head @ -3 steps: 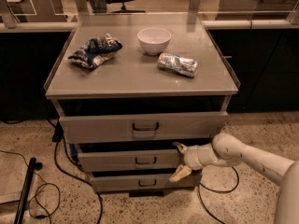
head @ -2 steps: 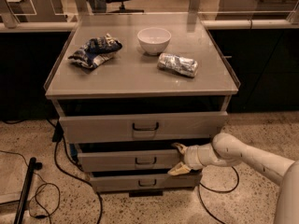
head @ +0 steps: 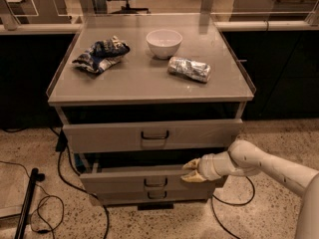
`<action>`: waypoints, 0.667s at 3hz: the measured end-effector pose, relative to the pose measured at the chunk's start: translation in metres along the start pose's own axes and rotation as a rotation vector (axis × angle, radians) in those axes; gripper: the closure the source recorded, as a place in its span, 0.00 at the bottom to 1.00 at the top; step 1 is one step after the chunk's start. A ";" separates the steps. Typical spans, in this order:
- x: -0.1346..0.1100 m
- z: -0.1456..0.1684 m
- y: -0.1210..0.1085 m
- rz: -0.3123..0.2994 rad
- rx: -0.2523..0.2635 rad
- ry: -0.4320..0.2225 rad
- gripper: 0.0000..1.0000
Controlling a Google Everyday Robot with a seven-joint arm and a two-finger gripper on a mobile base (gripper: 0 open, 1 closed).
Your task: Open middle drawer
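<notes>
Setting: a grey three-drawer cabinet (head: 149, 86) is seen from above and in front, on a speckled floor.
On top: a white bowl (head: 164, 43), a blue snack bag (head: 101, 55) and a silver foil packet (head: 189, 69) are laid out, the foil packet close to the bowl.
Middle drawer: the middle drawer (head: 119, 180) is found below the taller top drawer (head: 109, 136) and above the narrow bottom drawer (head: 124, 198). Its small dark loop handle (head: 155, 182) is left untouched.
Gripper: the gripper (head: 191, 171) is held at the right end of the middle drawer's upper edge. Its two pale fingertips are closed, one above the other. The drawer's edge is pinched between them.
Progress: the drawer is judged only slightly drawn out, a dark gap being shown above it. Most of the pull is judged still to be done.
</notes>
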State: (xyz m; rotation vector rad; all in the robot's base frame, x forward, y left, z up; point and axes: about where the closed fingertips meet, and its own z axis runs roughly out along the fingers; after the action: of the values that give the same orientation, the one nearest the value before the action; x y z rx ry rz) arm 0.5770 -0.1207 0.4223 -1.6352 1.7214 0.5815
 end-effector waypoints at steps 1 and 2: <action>-0.003 -0.005 -0.001 0.000 0.000 0.000 1.00; 0.005 -0.014 0.017 0.024 0.010 -0.001 1.00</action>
State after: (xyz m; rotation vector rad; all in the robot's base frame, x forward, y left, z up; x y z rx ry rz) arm 0.5577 -0.1321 0.4256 -1.6086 1.7428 0.5843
